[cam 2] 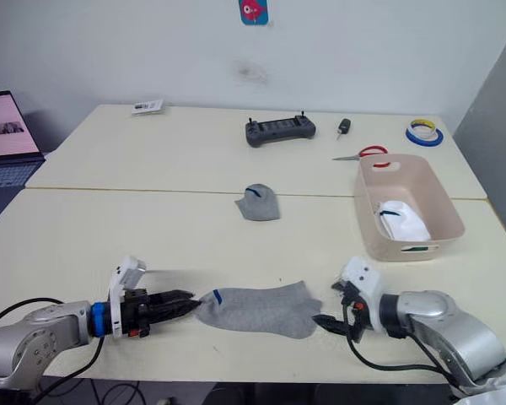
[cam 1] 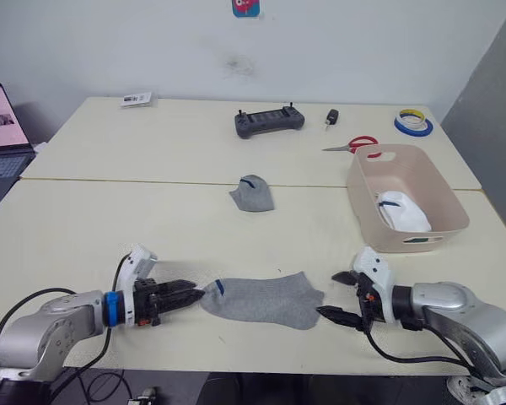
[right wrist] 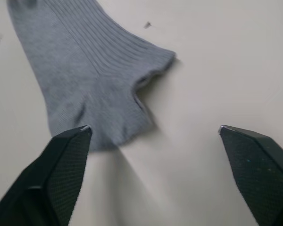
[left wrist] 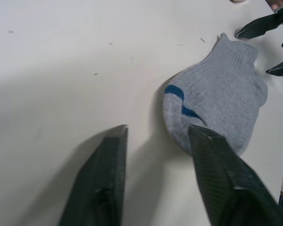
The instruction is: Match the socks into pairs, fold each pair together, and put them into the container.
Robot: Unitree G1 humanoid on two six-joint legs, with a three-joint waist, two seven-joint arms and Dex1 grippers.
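Observation:
A grey sock (cam 1: 261, 299) with a blue mark lies flat near the table's front edge. My left gripper (cam 1: 192, 293) is open at its toe end, and one finger (left wrist: 221, 179) rests against the sock's (left wrist: 217, 99) edge. My right gripper (cam 1: 341, 297) is open at the cuff end, its fingers spread wide just short of the sock's ribbed cuff (right wrist: 85, 70). A second grey sock (cam 1: 252, 194) sits bunched at the table's middle. The pale pink container (cam 1: 405, 240) stands at the right with a folded white sock (cam 1: 402, 211) inside.
Along the far side lie a black controller (cam 1: 269, 121), a small black item (cam 1: 331, 117), red-handled scissors (cam 1: 354, 145), tape rolls (cam 1: 413, 122) and a card (cam 1: 136, 99). A laptop (cam 1: 2, 139) stands off the far left.

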